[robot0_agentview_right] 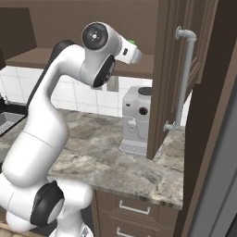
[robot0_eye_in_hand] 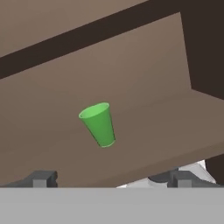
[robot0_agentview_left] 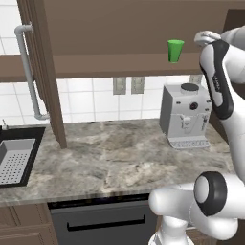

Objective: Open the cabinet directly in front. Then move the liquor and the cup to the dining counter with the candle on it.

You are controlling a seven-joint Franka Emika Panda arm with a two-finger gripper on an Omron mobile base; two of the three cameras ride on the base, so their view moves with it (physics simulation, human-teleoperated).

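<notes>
Cup (robot0_eye_in_hand: 98, 124) stands upright on the bottom shelf of the cabinet (robot0_agentview_left: 115, 64), whose doors are open. Claw (robot0_eye_in_hand: 111, 178) is wide open and holds nothing, pointing at the cup from near.

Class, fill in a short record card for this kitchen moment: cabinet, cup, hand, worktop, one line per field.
cabinet: doors open, door swung out at left, another door at right, shelf exposed
cup: green cup upright on the shelf, also ahead of the hand
hand: open, short of the cup, nothing held
worktop: marbled counter with grey coffee machine; black sink at left
liquor: not visible on the shelf
</notes>
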